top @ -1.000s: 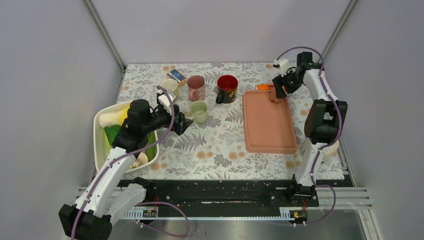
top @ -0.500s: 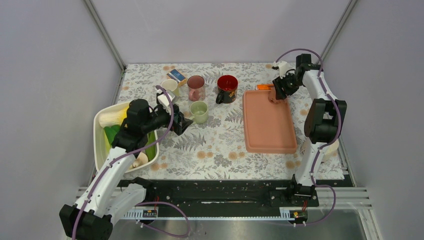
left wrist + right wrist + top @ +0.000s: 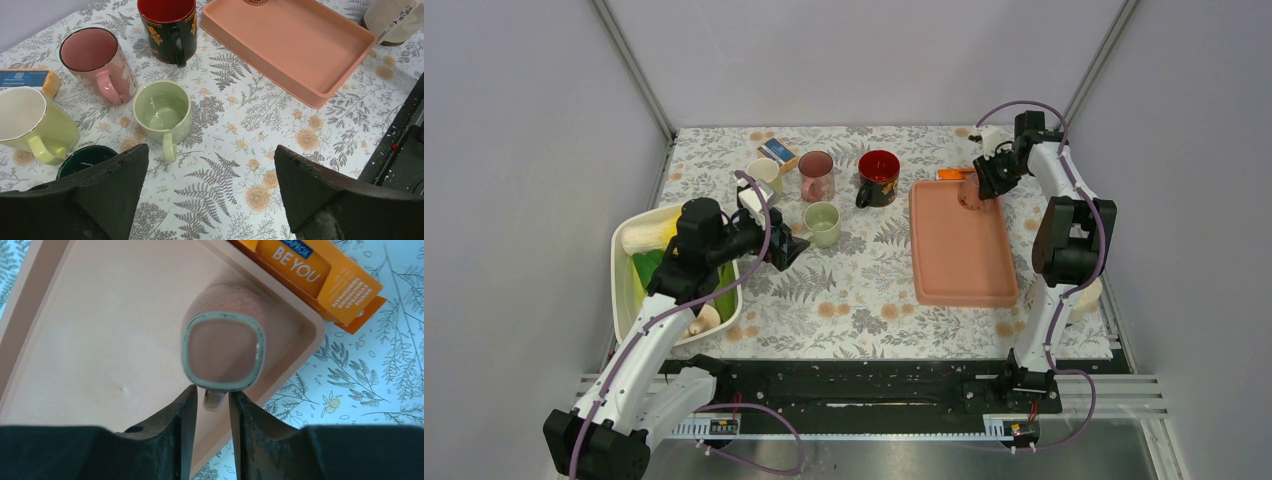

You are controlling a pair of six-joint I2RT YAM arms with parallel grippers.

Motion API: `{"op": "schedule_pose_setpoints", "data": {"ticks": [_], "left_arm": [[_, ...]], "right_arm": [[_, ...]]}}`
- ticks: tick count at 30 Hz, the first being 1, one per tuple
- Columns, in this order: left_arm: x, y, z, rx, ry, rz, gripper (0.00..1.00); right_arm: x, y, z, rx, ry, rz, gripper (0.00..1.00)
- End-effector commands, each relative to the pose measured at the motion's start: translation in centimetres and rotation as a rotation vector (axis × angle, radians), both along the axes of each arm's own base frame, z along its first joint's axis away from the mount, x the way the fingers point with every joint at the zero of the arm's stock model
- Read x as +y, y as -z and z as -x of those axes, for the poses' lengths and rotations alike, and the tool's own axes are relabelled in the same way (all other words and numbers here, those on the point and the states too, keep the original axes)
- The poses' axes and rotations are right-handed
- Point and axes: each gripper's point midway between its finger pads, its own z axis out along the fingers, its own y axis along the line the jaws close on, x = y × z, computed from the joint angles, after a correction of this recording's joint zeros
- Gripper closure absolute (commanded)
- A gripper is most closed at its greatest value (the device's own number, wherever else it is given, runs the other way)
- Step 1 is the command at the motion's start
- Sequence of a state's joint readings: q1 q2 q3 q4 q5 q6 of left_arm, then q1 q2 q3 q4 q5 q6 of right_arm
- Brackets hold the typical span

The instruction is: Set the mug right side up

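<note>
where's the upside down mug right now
In the top view the mug sits in the far right corner of the pink tray, beside the orange box, its handle between the fingers of the right tool.

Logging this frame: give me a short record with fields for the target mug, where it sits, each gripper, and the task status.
target: pink mug, upside down, base facing up
location: far right corner of the pink tray, beside the orange box
right gripper: jaws narrow, one on each side of the mug's handle; contact not clear
left gripper: open, holding nothing, hovers near the light green mug
status: mug not yet turned upright
</note>
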State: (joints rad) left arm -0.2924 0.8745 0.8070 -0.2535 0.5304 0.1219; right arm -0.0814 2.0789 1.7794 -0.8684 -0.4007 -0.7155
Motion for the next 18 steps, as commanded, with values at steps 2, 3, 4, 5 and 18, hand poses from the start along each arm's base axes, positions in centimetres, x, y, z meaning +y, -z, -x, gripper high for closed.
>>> {"op": "schedule_pose_setpoints", "data": {"ticks": [2, 3, 4, 5, 18], "left_arm": [[-0.45, -1.34, -0.09, -0.036, 0.026, 0.035, 0.01], [-0.46, -1.32, -0.07, -0.035, 0.026, 0.035, 0.01], [-0.46, -1.32, -0.05, -0.035, 0.027, 0.035, 0.01], [-0.42, -1.35, -0.04, -0.036, 0.026, 0.035, 0.01], [-0.45, -1.37, -0.01, -0.032, 0.029, 0.04, 0.01]], "right_arm": [[-0.61, -0.72, -1.81, -0.074, 0.083, 0.023, 0.64], [-0.6, -0.65, -1.79, -0.076, 0.087, 0.024, 0.64], [-0.63, -0.77, -1.99, -0.087, 0.092, 0.025, 0.63], [-0.64, -0.81, -2.06, -0.093, 0.098, 0.027, 0.63], [0.29, -0.74, -2.04, -0.131, 0.102, 0.018, 0.7]]}}
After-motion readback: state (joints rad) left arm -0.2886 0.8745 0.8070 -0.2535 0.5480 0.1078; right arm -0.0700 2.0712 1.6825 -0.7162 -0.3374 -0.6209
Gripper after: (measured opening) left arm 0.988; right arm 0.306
